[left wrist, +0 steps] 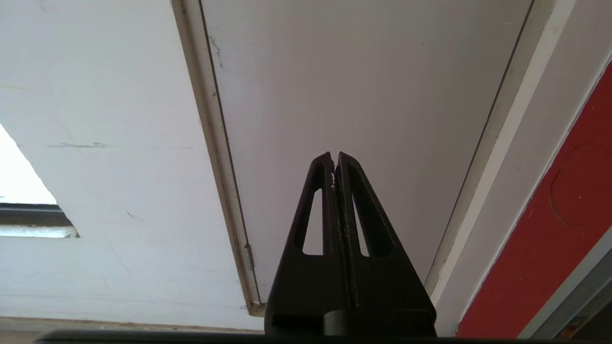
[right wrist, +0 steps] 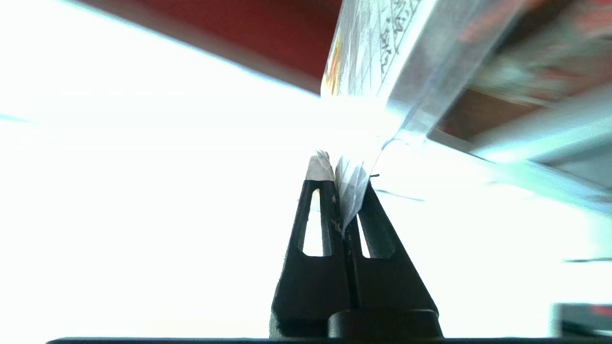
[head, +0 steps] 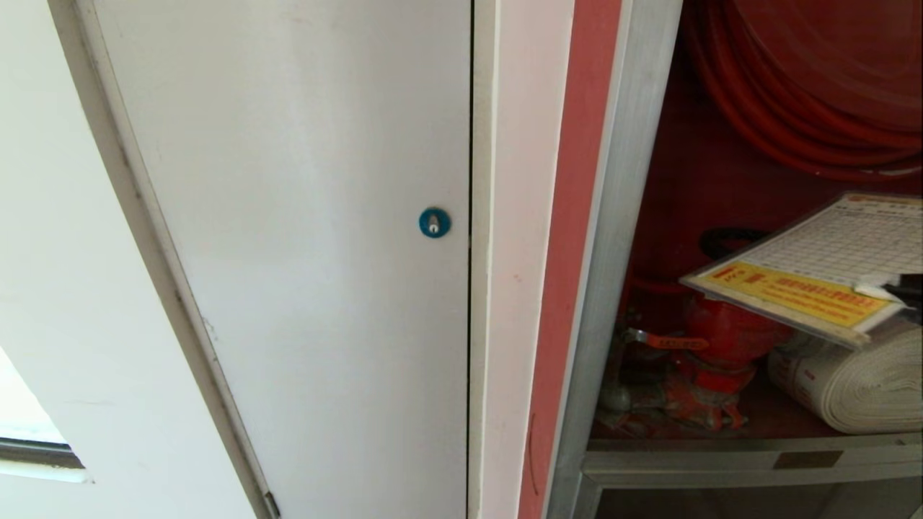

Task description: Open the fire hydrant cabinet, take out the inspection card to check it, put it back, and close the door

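The fire hydrant cabinet (head: 613,238) stands open at the right of the head view, showing its red interior. The inspection card (head: 829,252), a white grid sheet with a yellow bottom strip, hangs tilted and nearly flat in front of the interior, above the valve and hose. My right gripper (head: 895,292) enters at the right edge of the head view. In the right wrist view this gripper (right wrist: 338,173) is shut on the clear laminate edge of the card (right wrist: 373,48). My left gripper (left wrist: 334,156) is shut and empty, parked facing a white panel. The cabinet's door is out of view.
Inside the cabinet are a red hose reel (head: 815,86), a red valve (head: 721,339) and a white rolled hose (head: 851,382) on the bottom ledge (head: 721,458). Left of the cabinet is a plain white panel door (head: 303,216) with a blue round lock (head: 434,223).
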`<state>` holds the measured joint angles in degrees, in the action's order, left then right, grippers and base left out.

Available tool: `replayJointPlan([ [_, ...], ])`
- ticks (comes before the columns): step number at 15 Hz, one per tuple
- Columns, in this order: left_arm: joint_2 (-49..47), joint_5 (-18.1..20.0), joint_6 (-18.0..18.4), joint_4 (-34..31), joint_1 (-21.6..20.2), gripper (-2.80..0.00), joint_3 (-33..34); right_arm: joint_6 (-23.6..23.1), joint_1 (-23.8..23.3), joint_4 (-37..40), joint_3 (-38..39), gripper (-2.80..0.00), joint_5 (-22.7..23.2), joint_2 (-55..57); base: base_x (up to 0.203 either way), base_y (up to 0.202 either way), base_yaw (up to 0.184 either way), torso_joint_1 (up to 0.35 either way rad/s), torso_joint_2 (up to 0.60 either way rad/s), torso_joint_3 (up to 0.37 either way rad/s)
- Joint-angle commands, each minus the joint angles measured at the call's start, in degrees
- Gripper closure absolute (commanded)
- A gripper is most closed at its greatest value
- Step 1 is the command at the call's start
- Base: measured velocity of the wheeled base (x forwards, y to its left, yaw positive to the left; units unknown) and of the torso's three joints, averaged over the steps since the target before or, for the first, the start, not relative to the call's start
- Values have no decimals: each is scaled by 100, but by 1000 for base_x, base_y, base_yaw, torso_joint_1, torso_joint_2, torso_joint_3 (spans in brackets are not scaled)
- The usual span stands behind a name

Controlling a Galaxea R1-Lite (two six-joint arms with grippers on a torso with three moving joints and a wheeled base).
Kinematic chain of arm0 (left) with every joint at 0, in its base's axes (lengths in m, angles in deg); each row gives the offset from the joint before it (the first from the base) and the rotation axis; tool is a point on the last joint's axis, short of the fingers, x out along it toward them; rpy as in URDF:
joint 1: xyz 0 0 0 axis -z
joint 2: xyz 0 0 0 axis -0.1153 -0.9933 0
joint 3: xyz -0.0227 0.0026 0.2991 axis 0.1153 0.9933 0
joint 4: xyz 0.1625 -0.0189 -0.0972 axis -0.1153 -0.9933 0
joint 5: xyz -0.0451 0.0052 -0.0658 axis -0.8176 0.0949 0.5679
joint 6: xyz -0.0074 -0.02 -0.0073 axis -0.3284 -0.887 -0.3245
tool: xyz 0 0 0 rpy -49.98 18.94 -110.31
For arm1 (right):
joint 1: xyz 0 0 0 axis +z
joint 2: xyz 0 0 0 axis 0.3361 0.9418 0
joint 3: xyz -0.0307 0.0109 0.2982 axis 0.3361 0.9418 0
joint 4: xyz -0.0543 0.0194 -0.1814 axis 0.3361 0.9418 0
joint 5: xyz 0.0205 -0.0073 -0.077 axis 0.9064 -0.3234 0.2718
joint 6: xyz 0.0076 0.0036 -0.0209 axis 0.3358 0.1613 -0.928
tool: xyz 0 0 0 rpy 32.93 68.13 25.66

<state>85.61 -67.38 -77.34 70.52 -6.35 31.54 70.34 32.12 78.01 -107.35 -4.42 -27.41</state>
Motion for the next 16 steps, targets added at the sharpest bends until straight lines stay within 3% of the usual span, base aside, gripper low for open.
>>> replayJointPlan([
  [1,-3,-2,-2,0,0,0,0,-777,16,608,-153,0,22,-959,0,0,0,0,0,0],
  [3,-6,-2,-2,0,0,0,0,-1509,17,876,-182,0,19,-1261,0,0,0,0,0,0],
  [5,-2,-2,-2,0,0,0,0,-1885,17,906,-169,0,198,-1315,0,0,0,0,0,0],
  [7,2,-2,-2,0,0,0,0,-2229,26,892,-91,0,952,-1421,0,0,0,0,0,0],
  [12,-6,-2,-2,0,0,0,0,-3859,35,877,137,0,2952,-1360,0,0,0,0,0,0],
  [16,2,-2,-2,0,0,0,0,-5216,73,875,162,0,3707,-625,0,0,0,0,0,0],
])
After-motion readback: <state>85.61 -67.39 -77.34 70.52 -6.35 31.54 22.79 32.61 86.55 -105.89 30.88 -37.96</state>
